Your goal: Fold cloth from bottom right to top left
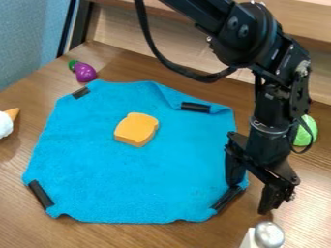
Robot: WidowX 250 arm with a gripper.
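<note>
Your fingers [233, 173] sit spread, one at bottom-right corner of cloth [129, 179], other outside it over worktop [194, 237].

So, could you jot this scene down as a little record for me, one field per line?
cloth: blue, spread out, upper right edge rumpled
cloth corners: a black strip at each
fold: not made
on the cloth: orange bread-shaped piece
claw: open, at the lower right corner
beyond the top left corner: purple toy with green top
behind the arm: green object
bottom edge of view: silver knob on something white
</note>
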